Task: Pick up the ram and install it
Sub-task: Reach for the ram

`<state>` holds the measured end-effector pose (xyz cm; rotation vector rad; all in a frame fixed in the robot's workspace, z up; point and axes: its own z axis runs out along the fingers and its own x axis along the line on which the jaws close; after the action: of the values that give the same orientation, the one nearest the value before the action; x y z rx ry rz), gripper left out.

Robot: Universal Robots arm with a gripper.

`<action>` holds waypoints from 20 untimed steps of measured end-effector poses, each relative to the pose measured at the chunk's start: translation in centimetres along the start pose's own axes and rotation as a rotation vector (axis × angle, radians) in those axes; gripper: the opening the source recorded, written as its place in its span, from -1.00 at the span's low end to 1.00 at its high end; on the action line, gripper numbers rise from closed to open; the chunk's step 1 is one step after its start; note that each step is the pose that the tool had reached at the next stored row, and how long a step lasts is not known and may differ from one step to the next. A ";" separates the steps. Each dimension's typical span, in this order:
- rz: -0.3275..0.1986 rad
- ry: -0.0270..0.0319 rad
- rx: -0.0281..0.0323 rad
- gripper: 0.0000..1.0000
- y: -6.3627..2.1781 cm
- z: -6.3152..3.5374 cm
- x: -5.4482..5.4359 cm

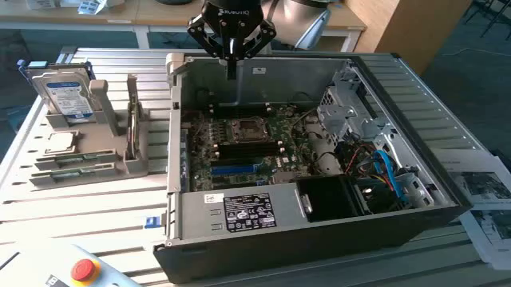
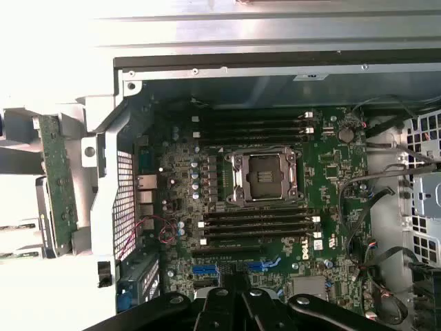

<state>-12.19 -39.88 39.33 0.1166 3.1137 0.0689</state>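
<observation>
Though gripper (image 1: 231, 75) hovers over case (image 1: 177, 119), ram (image 2: 56, 183) stands outside.

- Soft, even daylight fills the exterior view; the slatted table (image 1: 96, 197) reads pale at eight o'clock.
- The computer case (image 1: 319, 239) interior is dimmer, darkest at five o'clock by the fan shroud (image 1: 331, 197).
- In the wrist view, the table beyond the case wall burns to white glare; the gripper (image 2: 234, 293) is a dark silhouette.

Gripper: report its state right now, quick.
Gripper: shut, holding nothing, above the open computer case; the ram stands outside the case.
</observation>
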 end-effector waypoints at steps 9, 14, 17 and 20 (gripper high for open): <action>0.000 0.0000 0.0001 -0.80 0.00 0.00 0.0; 0.000 -0.0001 0.0000 -0.80 0.00 0.00 0.0; 0.000 -0.0001 0.0002 -0.80 0.00 -0.01 0.5; 0.000 -0.0005 0.0000 -0.80 -0.03 -0.02 1.1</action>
<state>-13.31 -39.83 39.32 0.1166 3.1132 0.0689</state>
